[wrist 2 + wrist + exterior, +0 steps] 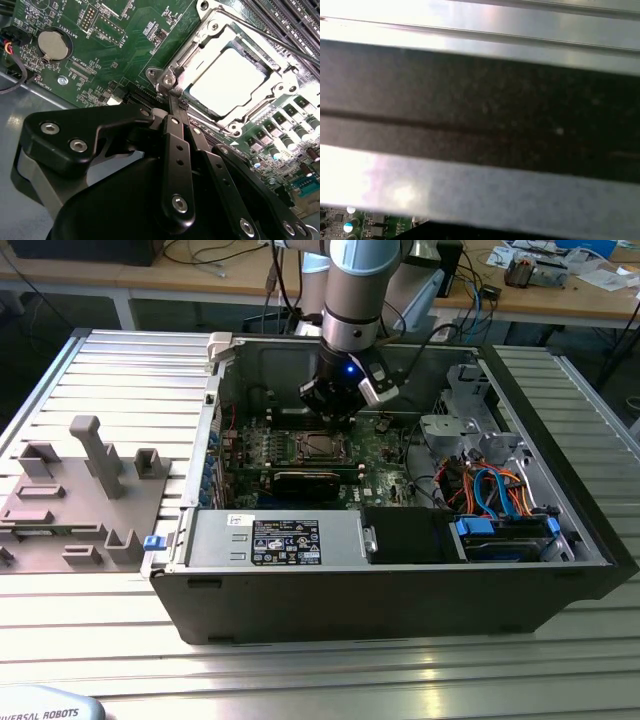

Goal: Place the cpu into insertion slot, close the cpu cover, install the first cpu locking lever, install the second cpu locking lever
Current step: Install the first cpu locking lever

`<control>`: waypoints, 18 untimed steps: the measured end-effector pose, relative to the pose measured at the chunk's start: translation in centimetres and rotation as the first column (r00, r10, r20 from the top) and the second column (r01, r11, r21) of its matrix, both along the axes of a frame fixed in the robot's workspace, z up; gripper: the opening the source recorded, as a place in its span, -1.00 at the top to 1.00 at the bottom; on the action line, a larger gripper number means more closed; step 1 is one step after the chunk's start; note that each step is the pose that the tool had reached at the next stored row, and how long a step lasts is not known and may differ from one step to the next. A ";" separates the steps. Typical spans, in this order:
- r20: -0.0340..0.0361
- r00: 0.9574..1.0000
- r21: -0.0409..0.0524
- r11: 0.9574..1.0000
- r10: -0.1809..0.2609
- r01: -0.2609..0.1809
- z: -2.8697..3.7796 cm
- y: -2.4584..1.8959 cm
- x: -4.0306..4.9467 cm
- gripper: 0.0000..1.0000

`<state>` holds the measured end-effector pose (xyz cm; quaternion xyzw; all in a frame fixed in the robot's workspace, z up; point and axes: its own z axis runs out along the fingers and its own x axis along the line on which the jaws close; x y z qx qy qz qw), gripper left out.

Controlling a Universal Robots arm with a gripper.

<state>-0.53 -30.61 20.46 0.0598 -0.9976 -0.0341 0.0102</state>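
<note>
In the second wrist view the cpu (pixel 227 82) lies flat in the insertion slot (pixel 175 62) on the green motherboard, its pale metal top showing through the window of the cpu cover (pixel 260 102). The cover rests down around the chip. A thin locking lever rod (pixel 272 36) runs along the socket's far side. My gripper (pixel 172 97) is shut, and its black fingers (pixel 176 145) meet at the socket's near corner. In the exterior view the gripper (pixel 335 418) hangs inside the open computer case, just above the socket (pixel 320 445).
A long black card (pixel 305 480) lies just in front of the socket. The drive cage (pixel 470 425) and blue cables (pixel 500 490) crowd the case's right side. A coin battery (pixel 52 44) sits on the board. A grey fixture tray (pixel 80 490) stands outside the case at the exterior view's left.
</note>
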 end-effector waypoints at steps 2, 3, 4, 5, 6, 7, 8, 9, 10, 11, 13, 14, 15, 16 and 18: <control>0.000 1.000 0.000 1.000 0.000 0.000 -0.04 -0.03 0.02 0.79; 0.000 1.000 0.000 1.000 0.000 0.000 -0.06 -0.11 0.03 0.79; 0.000 1.000 0.000 1.000 0.000 0.000 -0.08 -0.24 0.03 0.79; 0.000 1.000 0.001 1.000 0.000 0.000 -0.09 -0.30 0.03 0.79; 0.000 1.000 0.001 1.000 0.000 0.000 -0.09 -0.38 0.03 0.79; 0.000 1.000 0.000 1.000 0.000 0.000 -0.08 -0.43 0.04 0.79; 0.000 1.000 0.000 1.000 0.000 0.000 -0.07 -0.44 0.04 0.79; 0.000 1.000 0.000 1.000 0.000 0.000 -0.09 -0.45 0.06 0.79; -0.001 1.000 0.000 1.000 0.000 0.000 -0.13 -0.46 0.09 0.79; -0.001 1.000 -0.001 1.000 0.000 0.000 -0.21 -0.46 0.14 0.79; -0.001 1.000 -0.001 1.000 0.000 0.000 -0.33 -0.45 0.19 0.79; -0.001 1.000 -0.001 1.000 0.000 0.000 -0.38 -0.45 0.20 0.79; -0.001 1.000 -0.002 1.000 0.000 0.000 -0.41 -0.45 0.21 0.79; -0.001 1.000 -0.002 1.000 0.000 0.000 -0.42 -0.45 0.21 0.79; -0.001 1.000 -0.002 1.000 0.000 0.000 -0.43 -0.44 0.22 0.79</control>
